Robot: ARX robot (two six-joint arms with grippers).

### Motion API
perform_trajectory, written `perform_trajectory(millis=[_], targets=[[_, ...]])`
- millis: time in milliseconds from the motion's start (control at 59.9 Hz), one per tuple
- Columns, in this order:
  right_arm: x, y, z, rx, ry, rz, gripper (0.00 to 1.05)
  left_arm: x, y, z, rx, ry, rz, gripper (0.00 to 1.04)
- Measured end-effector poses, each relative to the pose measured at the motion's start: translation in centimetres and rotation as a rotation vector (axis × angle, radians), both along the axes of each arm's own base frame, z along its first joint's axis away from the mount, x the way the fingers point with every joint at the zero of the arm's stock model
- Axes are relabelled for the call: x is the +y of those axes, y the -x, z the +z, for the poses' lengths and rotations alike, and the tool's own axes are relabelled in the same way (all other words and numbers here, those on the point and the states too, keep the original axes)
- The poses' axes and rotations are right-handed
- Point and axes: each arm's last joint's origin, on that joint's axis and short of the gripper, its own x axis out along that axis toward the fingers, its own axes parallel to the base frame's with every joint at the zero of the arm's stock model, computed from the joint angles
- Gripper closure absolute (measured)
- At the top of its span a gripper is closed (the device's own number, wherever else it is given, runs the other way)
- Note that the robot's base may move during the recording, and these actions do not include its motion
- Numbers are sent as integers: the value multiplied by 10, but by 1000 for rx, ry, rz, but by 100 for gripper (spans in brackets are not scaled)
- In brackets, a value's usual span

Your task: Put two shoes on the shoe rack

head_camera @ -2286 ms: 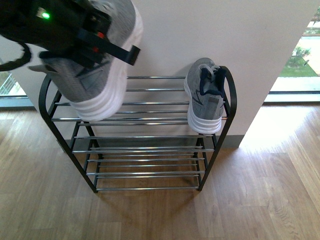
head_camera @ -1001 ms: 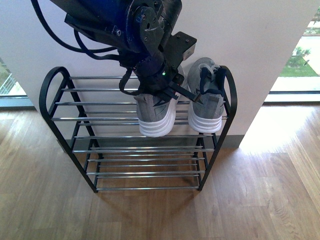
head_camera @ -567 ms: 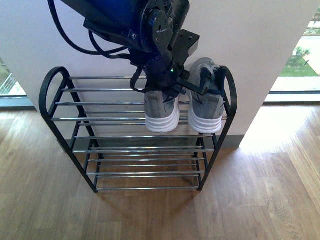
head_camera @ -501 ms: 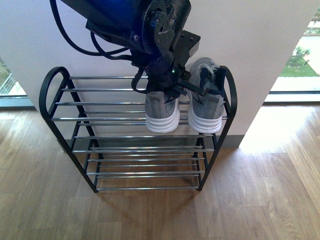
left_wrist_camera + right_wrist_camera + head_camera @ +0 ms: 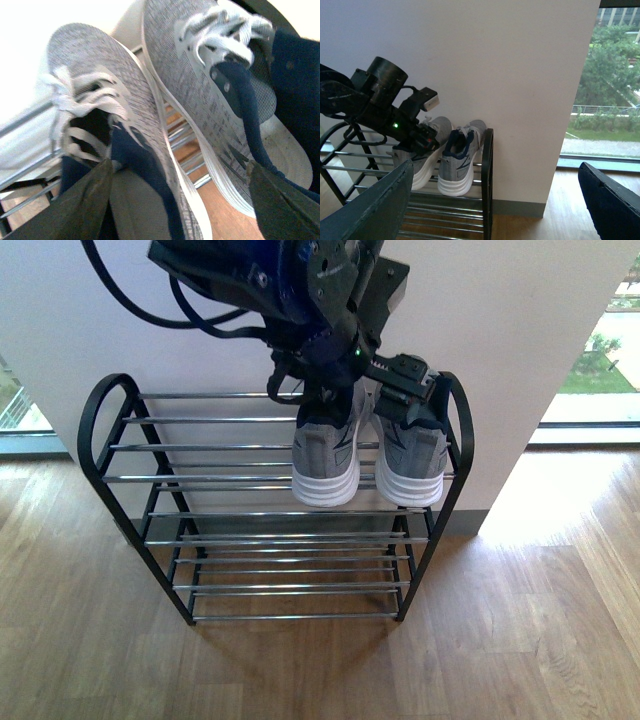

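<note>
Sitting atop the shoe rack [image 5: 200, 478] are two shoes [image 5: 325, 465] [image 5: 412, 462].

The left arm [image 5: 300, 285] is glossy dark blue with looping black cables [image 5: 130, 306] (one green light [image 5: 357, 353] glows), perhaps screw-studded.

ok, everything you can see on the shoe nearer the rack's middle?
The inner shoe is a grey knit sneaker: thick ribbed white sole, white laces, navy lining, dark side mark. It stands on its sole on the shoe rack's top chrome rods, heel toward the robot, toe toward the wall, close beside the other shoe; contact between them is unclear. The open left tool hangs over its collar without gripping it.
</note>
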Motion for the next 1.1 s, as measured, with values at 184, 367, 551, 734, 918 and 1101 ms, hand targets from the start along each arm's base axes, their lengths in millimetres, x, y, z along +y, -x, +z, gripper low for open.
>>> perform_trajectory(millis=[184, 367, 551, 734, 918, 1101], targets=[[0, 0, 0, 0, 0, 0, 9, 20, 26, 50, -147, 13, 84, 9], [0, 0, 0, 0, 0, 0, 9, 53, 58, 82, -242, 15, 173, 9], [0, 0, 0, 0, 0, 0, 9, 96, 102, 116, -321, 29, 288, 9], [0, 0, 0, 0, 0, 0, 9, 132, 149, 144, -395, 50, 391, 9], [0, 0, 0, 0, 0, 0, 9, 170, 197, 161, -470, 105, 556, 9], [0, 0, 0, 0, 0, 0, 9, 181, 213, 164, -488, 171, 605, 10]])
